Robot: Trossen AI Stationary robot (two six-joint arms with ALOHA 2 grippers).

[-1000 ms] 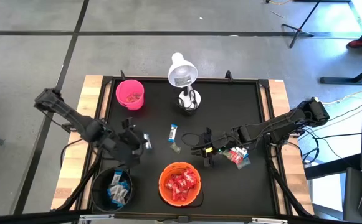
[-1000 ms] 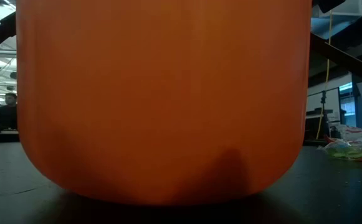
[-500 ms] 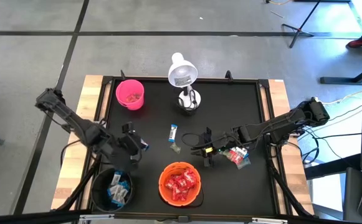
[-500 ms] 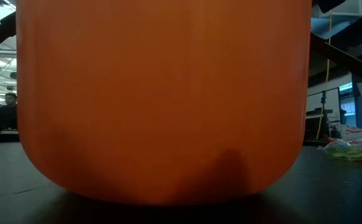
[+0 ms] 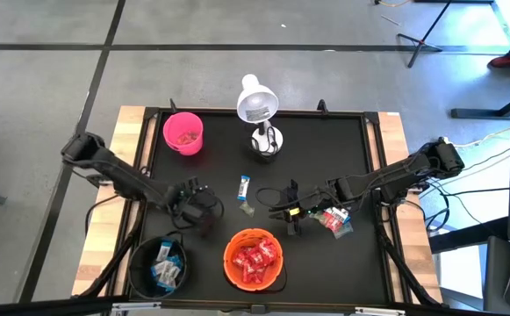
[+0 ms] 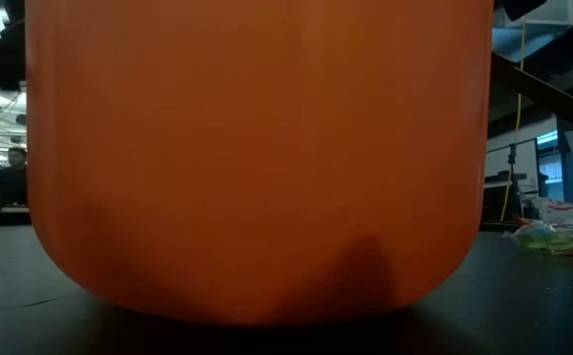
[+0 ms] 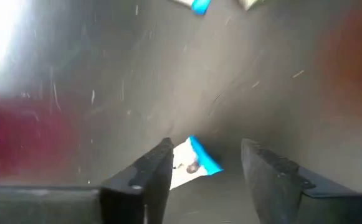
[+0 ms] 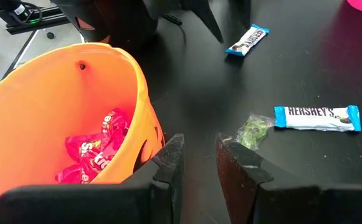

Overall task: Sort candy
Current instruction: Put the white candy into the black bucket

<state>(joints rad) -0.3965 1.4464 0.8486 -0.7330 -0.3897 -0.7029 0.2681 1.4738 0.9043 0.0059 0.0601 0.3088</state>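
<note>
While the high view laid out the whole black bench (image 5: 325,254), it hid the detail the wrist cameras gave. From above, the left gripper (image 5: 204,211) sat low between the black bowl (image 5: 158,266) of blue-and-white candy and the orange bowl (image 5: 254,259) of red candy, with the pink cup (image 5: 183,132) and a white lamp (image 5: 257,104) farther back. Only the left wrist view showed its fingers (image 7: 149,180) spread apart with a blue-and-white candy bar (image 7: 193,163) lying on the bench between them, not clamped. The right gripper (image 5: 291,213) rested just beside the orange bowl; its own wrist view showed the jaws slightly parted and holding nothing, and also a Hershey's bar (image 8: 318,118), a small green wrapper (image 8: 253,130) just beside it, and another blue-and-white bar (image 8: 247,40) farther off. A heap of mixed candy (image 5: 335,219) lay under the right arm. The low view was filled almost entirely by the orange bowl's wall, with a person (image 6: 8,177) seated far behind.
</note>
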